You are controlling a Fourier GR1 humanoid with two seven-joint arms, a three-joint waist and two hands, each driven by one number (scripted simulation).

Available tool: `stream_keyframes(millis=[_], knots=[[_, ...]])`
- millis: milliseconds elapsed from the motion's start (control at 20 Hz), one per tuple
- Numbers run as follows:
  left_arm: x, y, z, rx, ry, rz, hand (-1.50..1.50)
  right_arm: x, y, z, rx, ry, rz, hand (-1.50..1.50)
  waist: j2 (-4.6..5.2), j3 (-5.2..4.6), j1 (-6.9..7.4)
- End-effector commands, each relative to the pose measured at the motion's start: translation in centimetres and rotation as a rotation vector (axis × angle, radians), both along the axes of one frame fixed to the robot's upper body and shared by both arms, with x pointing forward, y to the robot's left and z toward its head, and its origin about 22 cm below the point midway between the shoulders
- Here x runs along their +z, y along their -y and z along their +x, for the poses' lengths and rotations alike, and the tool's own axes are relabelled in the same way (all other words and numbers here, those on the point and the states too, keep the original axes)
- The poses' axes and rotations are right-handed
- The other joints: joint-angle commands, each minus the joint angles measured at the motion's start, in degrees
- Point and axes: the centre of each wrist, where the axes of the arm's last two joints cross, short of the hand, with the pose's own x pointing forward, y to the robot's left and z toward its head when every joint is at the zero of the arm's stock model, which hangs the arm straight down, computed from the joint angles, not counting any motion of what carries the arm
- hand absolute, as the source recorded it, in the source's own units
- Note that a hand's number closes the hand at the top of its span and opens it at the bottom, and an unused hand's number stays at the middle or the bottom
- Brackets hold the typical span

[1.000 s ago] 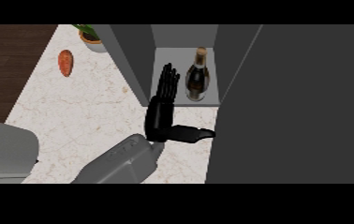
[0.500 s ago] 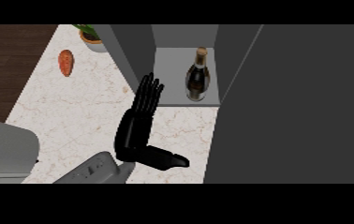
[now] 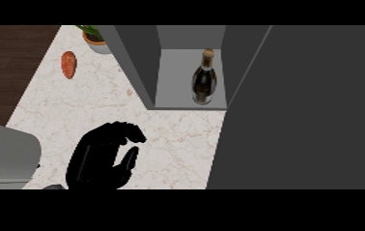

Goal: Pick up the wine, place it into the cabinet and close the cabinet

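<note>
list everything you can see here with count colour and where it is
wine bottle: 1, dark glass with a tan top, standing upright inside the cabinet
cabinet: 1, grey, open at the front, at the back of the counter
cabinet door: 1, dark grey, filling the view's right side
counter: 1, pale marble with reddish veins
orange-red item: 1, lying on the counter at upper left, too small to identify
potted plant: 1, green leaves in a tan pot, at the top edge left of the cabinet
grey object: 1, at the left edge, cut off
hand: 1, black, lower left over the counter, fingers curled, holding nothing; which hand it is cannot be told
</note>
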Motion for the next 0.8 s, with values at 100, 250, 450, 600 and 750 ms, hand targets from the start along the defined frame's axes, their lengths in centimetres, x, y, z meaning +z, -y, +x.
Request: stream_keyframes(millis=[100, 250, 450, 600, 750], knots=[[0.4, -4.0, -2.9, 0.003, -0.009, 0.003, 1.5, 0.4, -2.1, -2.5, 0.177, -0.025, 0.082, 1.5, -0.04, -0.05, 0.4], [2.2, -7.2, -3.9, 0.016, -0.008, 0.021, 1.5, 0.9, -2.9, -3.5, 0.229, -0.043, 0.056, 1.5, -0.24, -0.08, 0.92], [2.0, -9.9, -4.8, 0.052, -0.001, 0.008, -1.5, 1.0, -5.5, -4.4, 0.335, -0.068, 0.055, 1.5, -0.21, -0.13, 0.71], [3.2, -10.3, -3.9, 0.107, 0.012, -0.037, -1.5, 0.9, -9.3, -4.9, 0.389, -0.083, 0.06, 1.5, -0.26, -0.16, 0.41], [1.3, -13.5, -5.8, 0.157, -0.018, -0.043, -1.5, 1.2, -10.3, -5.4, 0.438, -0.122, -0.029, 1.5, -0.43, -0.27, 1.12]])
